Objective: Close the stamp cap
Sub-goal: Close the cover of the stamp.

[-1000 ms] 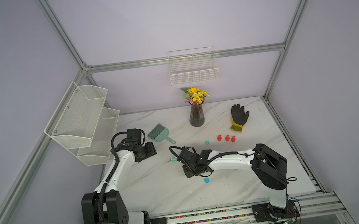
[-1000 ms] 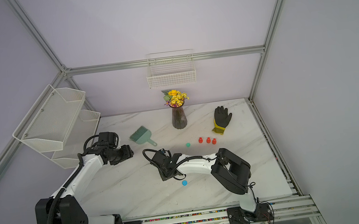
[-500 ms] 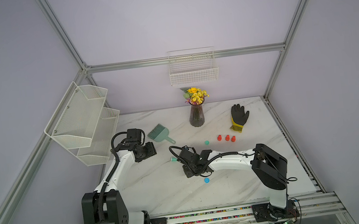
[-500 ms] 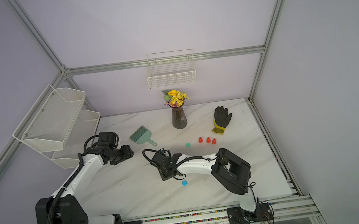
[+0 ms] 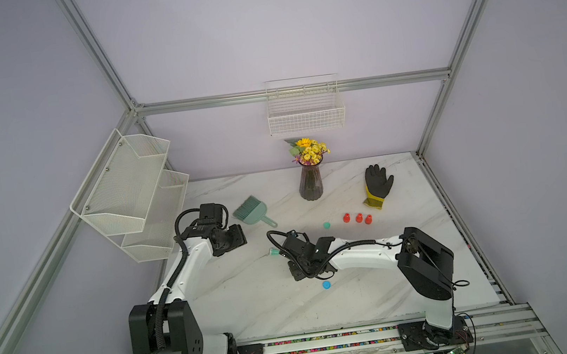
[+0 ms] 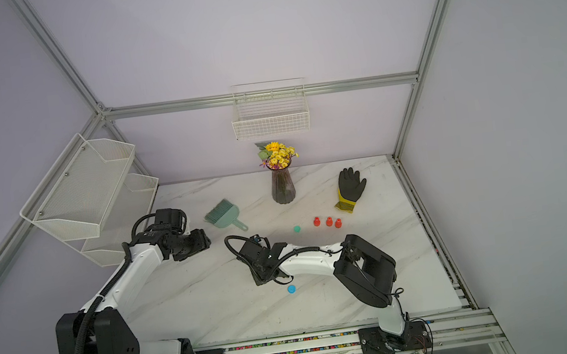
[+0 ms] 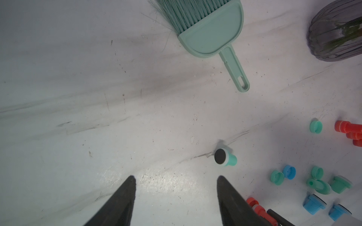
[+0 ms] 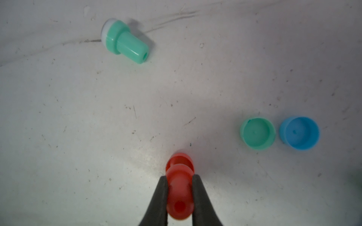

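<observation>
Right wrist view: right hand (image 8: 180, 177) pinches a red stamp (image 8: 179, 197); left hand (image 7: 176, 177) gapes, holding nothing.

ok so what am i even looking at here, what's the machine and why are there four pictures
This is a two-armed robot mounted at the front edge of a marble table. Each arm ends in a two-fingered claw.

Both top views come from a camera pair high above and show the whole scene. The other two pictures come from small cameras on the wrists, looking out past each claw's fingers.

On the table are a green brush, a vase of flowers, a black glove, three red stamps in a row, a green stamp lying on its side, a green cap and a blue cap.

The right claw is shut on a red stamp, pinching its handle. The left claw is open and holds nothing.
</observation>
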You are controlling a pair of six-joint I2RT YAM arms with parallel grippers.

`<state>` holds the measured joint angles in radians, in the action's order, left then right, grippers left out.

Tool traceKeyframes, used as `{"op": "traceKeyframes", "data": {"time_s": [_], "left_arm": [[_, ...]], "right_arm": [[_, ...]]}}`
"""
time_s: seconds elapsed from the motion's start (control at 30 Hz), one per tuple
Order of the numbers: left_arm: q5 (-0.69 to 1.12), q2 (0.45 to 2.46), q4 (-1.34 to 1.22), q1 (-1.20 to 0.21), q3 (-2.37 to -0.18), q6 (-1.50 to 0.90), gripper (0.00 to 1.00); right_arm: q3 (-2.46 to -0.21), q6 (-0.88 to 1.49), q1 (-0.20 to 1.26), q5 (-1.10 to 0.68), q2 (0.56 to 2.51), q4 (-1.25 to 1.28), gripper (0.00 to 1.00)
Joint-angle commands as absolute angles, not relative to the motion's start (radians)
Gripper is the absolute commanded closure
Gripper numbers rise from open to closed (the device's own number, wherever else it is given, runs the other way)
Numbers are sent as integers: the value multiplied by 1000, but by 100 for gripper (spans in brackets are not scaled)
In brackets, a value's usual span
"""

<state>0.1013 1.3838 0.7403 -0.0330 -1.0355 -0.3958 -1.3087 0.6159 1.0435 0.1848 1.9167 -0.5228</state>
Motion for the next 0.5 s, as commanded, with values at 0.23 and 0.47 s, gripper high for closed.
{"op": "traceKeyframes", "data": {"time_s": [0.23,0.47], "left_arm": [[112,1391,713,-23,-1051,-356,34],[113,1392,713,-21,-1050,-357,34]], "right_arm": [[-1310,614,1051,173,1972,-500,100],[-1264,582,1065,270,2026,-544,100]]}}
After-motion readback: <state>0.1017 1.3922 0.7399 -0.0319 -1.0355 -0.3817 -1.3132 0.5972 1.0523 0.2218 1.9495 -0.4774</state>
